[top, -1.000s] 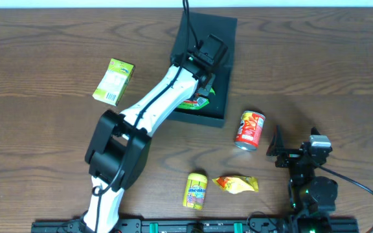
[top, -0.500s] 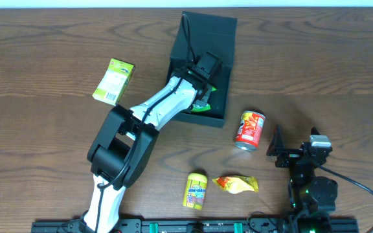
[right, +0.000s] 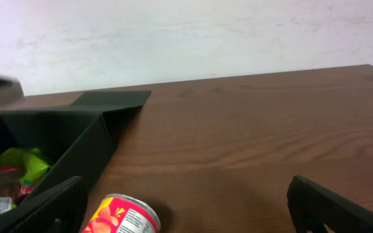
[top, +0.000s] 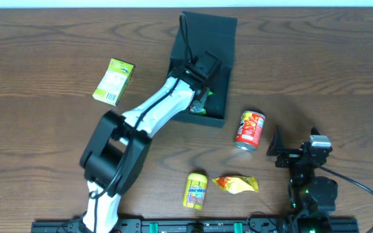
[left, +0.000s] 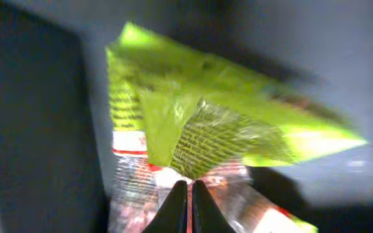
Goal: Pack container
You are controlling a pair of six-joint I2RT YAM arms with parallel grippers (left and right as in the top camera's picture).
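Observation:
The container [top: 220, 39] is a dark teal box lying open at the back centre, its flap lid at the far side. My left gripper [top: 202, 97] reaches down inside it, shut and empty, over a green and red snack bag [top: 199, 107]. In the left wrist view the fingertips [left: 189, 194] point at the bag [left: 199, 123] on the box's dark floor. From the right wrist the container [right: 83, 139] and the bag [right: 18, 162] show at the left. My right gripper [top: 296, 147] rests at the near right, open and holding nothing [right: 186, 207].
A red can [top: 249, 129] lies just right of the box, close ahead of the right gripper [right: 118, 217]. A yellow-green carton [top: 114, 81] lies at the left. A yellow candy tube [top: 196, 190] and a yellow snack bag [top: 236, 184] lie near the front edge.
The left arm's elbow has swung slightly to the left while the gripper stayed inside the box with the bag. The right arm has not moved.

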